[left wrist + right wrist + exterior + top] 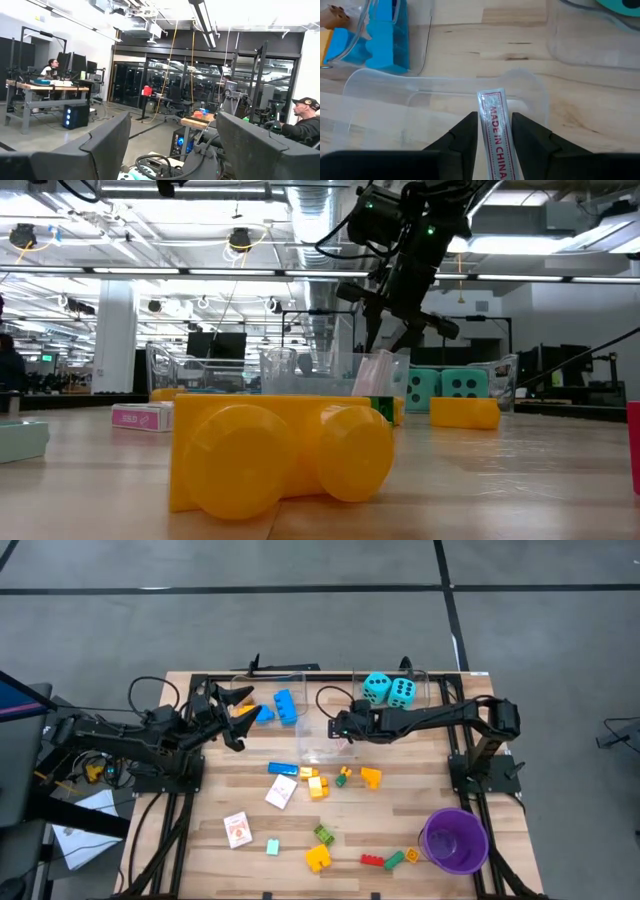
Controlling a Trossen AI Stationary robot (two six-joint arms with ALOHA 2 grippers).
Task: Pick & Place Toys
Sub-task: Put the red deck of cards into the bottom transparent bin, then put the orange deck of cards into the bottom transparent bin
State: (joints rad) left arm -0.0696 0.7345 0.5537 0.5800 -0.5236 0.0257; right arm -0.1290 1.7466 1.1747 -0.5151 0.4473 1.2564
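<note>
Gripping a card pack (494, 131), right end effector (494, 135) hangs over a clear bin (445, 92).

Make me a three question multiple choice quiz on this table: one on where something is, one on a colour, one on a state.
1. Where are the two turquoise dice?
A. on the floor
B. inside a clear bin
C. on bare wood among the yellow bricks

2. What colour is the cup?
A. red
B. green
C. purple

3. How is the left claw?
A. open, with nothing in it
B. shut on a blue brick
C. shut on a die

Answers:
1 B: the high view shows both dice within the bin's clear walls.
2 C: the cup near the table's corner is plainly purple.
3 A: the left wrist view shows its two fingers wide apart with only the room between them.
</note>
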